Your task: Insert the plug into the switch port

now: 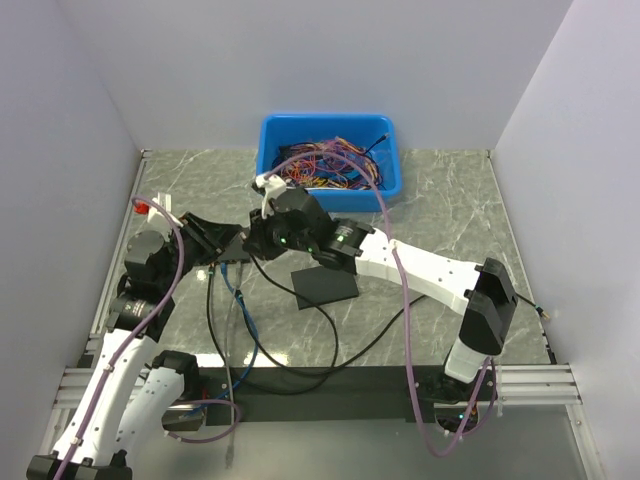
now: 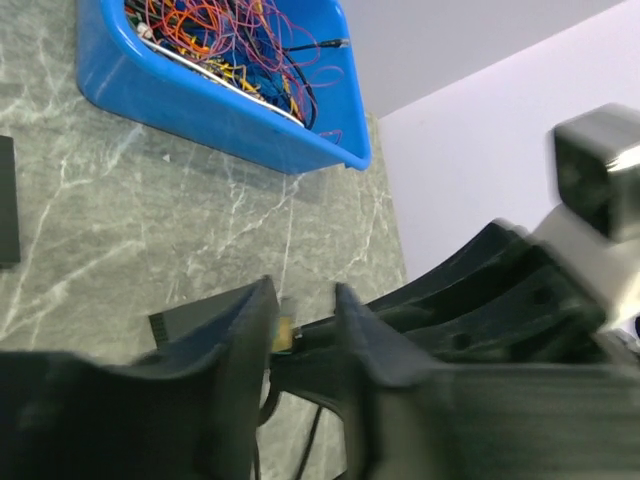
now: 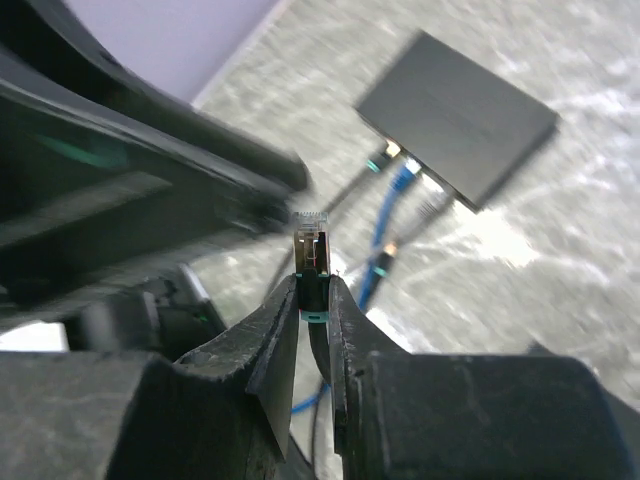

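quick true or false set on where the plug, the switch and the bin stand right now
1. The right gripper is clamped on the plug. True.
2. The plug is seated in the switch. False: it is held between the fingers, well apart from the switch.
3. A blue cable runs into one edge of the switch. True.
4. The blue bin is empty. False: it holds a tangle of coloured wires.
5. The black slab lies inside the bin. False: it lies flat on the table, outside the bin.
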Controlling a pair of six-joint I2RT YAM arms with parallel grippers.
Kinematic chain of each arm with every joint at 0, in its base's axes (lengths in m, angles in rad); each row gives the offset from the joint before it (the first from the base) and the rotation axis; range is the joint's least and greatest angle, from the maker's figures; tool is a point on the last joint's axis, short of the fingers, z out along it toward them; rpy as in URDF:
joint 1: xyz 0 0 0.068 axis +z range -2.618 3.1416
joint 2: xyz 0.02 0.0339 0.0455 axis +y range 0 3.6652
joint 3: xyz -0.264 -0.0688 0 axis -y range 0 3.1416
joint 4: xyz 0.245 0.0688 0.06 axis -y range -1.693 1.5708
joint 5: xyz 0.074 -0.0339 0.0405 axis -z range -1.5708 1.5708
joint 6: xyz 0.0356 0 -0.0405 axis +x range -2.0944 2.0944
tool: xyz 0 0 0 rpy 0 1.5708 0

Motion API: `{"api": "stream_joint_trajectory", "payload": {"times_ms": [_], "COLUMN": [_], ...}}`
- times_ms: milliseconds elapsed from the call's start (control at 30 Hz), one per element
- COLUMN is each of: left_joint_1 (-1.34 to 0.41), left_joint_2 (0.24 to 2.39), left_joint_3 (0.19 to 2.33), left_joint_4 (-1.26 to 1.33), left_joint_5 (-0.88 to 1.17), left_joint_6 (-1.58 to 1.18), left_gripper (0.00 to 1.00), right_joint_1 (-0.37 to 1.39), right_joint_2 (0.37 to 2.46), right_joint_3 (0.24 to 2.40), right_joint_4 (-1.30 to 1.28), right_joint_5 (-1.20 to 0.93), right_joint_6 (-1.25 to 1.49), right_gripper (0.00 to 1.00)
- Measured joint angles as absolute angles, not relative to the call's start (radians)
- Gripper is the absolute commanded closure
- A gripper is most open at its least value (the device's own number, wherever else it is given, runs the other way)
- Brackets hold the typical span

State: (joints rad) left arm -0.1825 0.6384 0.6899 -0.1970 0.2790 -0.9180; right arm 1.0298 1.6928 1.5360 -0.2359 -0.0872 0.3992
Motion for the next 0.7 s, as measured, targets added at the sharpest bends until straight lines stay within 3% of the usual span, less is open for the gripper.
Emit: {"api": "stream_joint_trajectory", "payload": {"times_ms": [67, 200, 433, 700], "left_joint_1": [-0.183, -0.183, -0.183, -0.209], "left_joint_2": [0.641, 0.651, 0.697, 0.884], "left_joint_3": [0.690, 0.685, 0.582, 0.462], "left_joint_4": [-0.195, -0.180, -0.128, -0.072], "left_joint_5": [0.274, 0.262, 0.252, 0.267], "left_joint_6": [-0.917, -0.913, -0.915, -0.914], "left_gripper": [0.51, 0.44, 0.46, 0.51], "right_joint_1": [1.029, 0.995, 0.796, 0.701], "right_joint_2": [1.679, 1.615, 1.504, 1.617], "right_joint_3": [1.487, 1.335, 1.148, 1.137], "right_joint_4": [-0.236, -0.262, -0.342, -0.459], "right_joint_5": [-0.064, -0.006, 0.101, 0.274], "right_joint_6": [0.398, 0.400, 0.425, 0.452], "right_gripper": [1.00, 1.00, 1.00, 1.00]}}
